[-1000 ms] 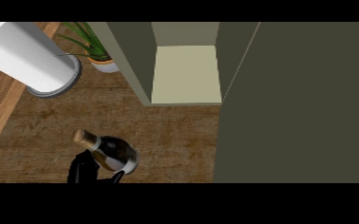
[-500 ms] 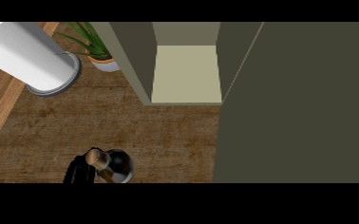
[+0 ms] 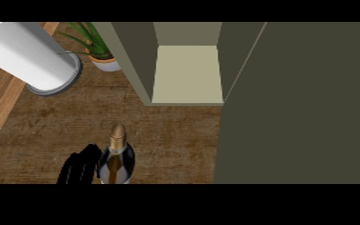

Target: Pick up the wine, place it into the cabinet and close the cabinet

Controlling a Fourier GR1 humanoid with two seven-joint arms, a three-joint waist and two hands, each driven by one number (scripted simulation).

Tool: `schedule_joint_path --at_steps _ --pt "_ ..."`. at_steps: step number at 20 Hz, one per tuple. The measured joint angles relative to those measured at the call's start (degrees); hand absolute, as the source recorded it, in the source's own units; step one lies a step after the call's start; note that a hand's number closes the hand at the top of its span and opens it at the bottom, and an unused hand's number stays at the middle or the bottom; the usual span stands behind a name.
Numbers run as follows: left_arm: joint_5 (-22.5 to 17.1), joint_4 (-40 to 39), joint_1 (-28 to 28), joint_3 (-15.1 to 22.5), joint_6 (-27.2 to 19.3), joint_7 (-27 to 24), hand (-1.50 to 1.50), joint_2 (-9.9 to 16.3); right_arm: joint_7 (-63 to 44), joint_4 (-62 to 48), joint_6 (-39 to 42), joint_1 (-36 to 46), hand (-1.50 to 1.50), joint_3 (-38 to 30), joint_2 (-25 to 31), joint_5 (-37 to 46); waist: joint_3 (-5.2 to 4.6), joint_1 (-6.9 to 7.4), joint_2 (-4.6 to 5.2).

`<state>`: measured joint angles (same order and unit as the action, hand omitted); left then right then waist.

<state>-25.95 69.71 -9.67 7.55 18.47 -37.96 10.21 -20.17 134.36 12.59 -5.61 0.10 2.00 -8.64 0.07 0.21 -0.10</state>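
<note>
Dark glass wine bottle, gold-foiled neck, held above your brown wooden bench.
Left hand: black fingers curled against its side. Olive cabinet: open, pale shelf bare.

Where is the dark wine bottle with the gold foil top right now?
In the head view the dark wine bottle with the gold foil top is held low and left above the brown wooden counter, a black hand against its left side, short of the open olive cabinet.

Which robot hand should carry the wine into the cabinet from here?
Left. The left robot hand is already at the wine bottle, fingers curled against its left side. No right hand shows. The open cabinet sits ahead and to the right.
</note>
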Motion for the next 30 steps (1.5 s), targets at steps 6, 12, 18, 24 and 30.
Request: schedule_joint_path --at_steps 6,12,18,24,30 --pt "-1.7 14.8 -1.9 1.5 -5.3 10.3 1.5 -1.2 -0.9 0.4 -0.2 0.0 -1.5 0.0 0.0 -0.5 -0.02 -0.05 0.01" --pt "-0.6 23.8 -0.2 2.6 -11.2 16.9 1.5 -3.5 0.1 0.1 0.5 -0.5 -1.5 0.1 -0.1 -0.3 -0.04 -0.15 0.04" --pt "0.9 27.9 5.8 4.2 -18.6 24.8 1.5 -7.4 -1.2 -0.9 -0.3 1.4 -1.5 -0.4 0.1 -0.2 -0.05 -0.25 0.08" --pt "3.6 23.8 14.9 4.4 -23.6 27.1 1.5 -9.5 -1.4 0.3 -0.4 0.4 -1.5 0.3 -0.3 0.0 -0.06 -0.42 0.1" --pt "6.5 18.8 23.0 6.8 -30.7 26.9 1.5 -10.0 -0.9 0.4 0.3 -0.5 -1.5 0.1 -0.2 -0.4 -0.05 -0.55 0.1"
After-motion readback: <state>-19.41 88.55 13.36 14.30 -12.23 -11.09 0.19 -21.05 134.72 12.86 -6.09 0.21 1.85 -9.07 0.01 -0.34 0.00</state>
